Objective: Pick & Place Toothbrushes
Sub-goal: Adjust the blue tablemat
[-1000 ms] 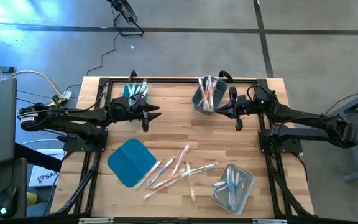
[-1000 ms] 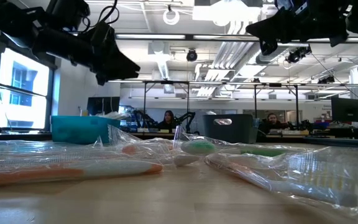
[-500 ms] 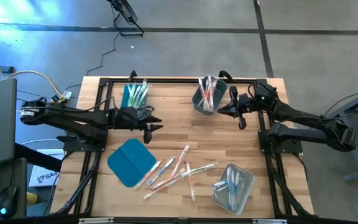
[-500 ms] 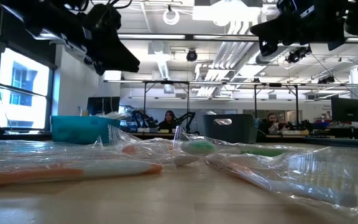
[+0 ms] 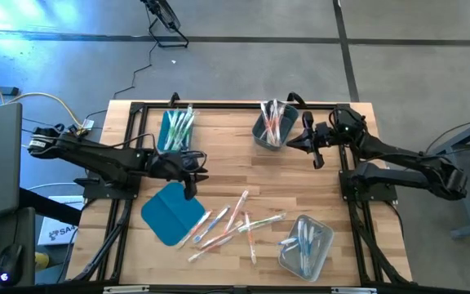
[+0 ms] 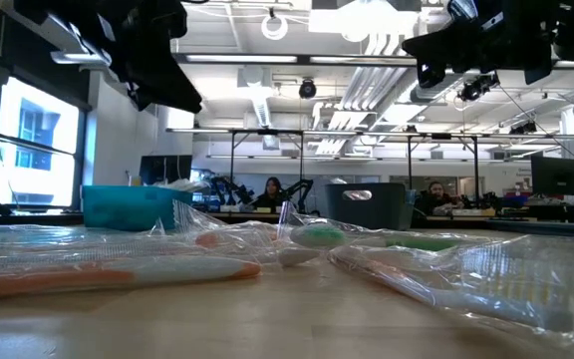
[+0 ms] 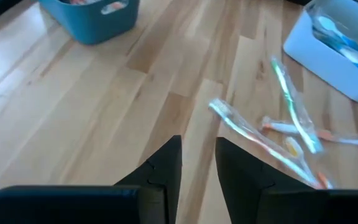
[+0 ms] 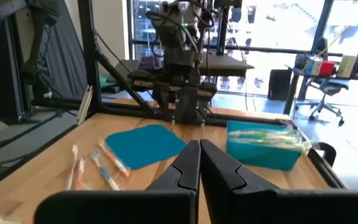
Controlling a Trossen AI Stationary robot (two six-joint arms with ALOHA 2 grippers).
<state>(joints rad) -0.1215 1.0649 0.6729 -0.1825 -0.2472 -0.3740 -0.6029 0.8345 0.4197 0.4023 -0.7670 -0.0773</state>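
Loosely, the toothbrushes [image 5: 233,222] lie mostly diagonal; left pincer [image 7: 197,163] slightly parted, right pincer [image 8: 199,163] closed, empty.

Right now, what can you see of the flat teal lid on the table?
The teal lid is a flat rounded rectangle, plastic by its look, lying flat on the wooden table and turned at an angle to the table's edges, near the left front. The left gripper hangs just beyond its far edge, with nothing between its jaws. The nearest loose toothbrushes lie at its right edge; whether one touches it I cannot tell. Nothing rests on top.
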